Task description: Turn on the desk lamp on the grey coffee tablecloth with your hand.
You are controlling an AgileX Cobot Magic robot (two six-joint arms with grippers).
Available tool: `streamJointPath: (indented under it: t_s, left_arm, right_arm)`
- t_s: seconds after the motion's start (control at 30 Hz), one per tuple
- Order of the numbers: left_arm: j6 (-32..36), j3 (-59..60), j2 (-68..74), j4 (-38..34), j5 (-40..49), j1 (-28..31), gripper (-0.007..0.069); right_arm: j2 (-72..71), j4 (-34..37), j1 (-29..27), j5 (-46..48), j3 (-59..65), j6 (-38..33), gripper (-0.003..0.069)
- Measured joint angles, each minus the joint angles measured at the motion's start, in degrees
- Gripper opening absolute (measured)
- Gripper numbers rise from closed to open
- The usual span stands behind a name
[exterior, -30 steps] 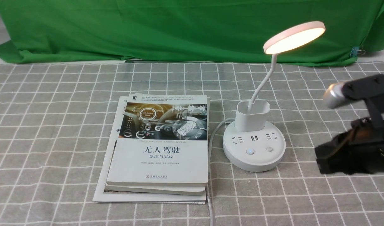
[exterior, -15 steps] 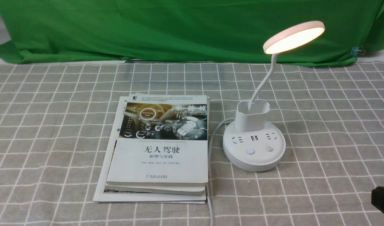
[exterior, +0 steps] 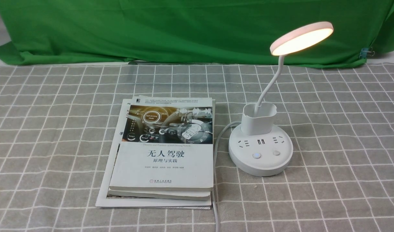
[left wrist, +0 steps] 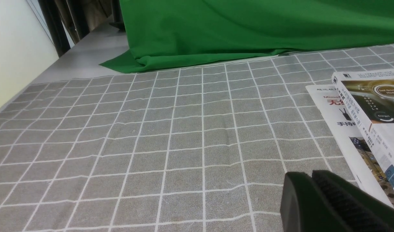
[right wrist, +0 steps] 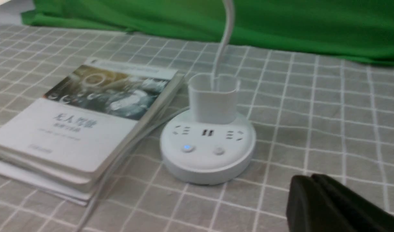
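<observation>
A stack of books (exterior: 161,151) lies flat on the desk (left wrist: 84,61), near the left fingers (left wrist: 329,206) and well apart from the right fingers (right wrist: 326,206). Its top cover shows a car dashboard above a Chinese title, and a thin magazine (exterior: 103,193) lies lowest. Far beyond both hangs a green backdrop cloth (exterior: 184,29), with a blue clip (exterior: 364,52) at its edge.

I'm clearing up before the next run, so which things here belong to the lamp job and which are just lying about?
Job: lamp, already lit; tablecloth; right pincer.
Lying about: books; green cloth; clip; left pincer, idle.
</observation>
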Motion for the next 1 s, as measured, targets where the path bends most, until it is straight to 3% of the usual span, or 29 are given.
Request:
streamJointPath:
  t_s: [0.2,0.4,1.0]
  left_arm:
    - [0.0,0.0,0.0,0.0,0.0,0.0,0.0019]
    - [0.0,0.0,0.0,0.0,0.0,0.0,0.0019]
    - [0.0,0.0,0.0,0.0,0.0,0.0,0.0019]
  right_arm:
    - [-10.6,-0.1,-6.0,-5.8,11.9,-2.9,0.0027]
    - [-16.9,-0.2,-6.5,-6.0,15.3,-3.2,0.0027]
    - [-17.2,-0.5,-6.7,-3.5,15.3,-3.2,0.0036]
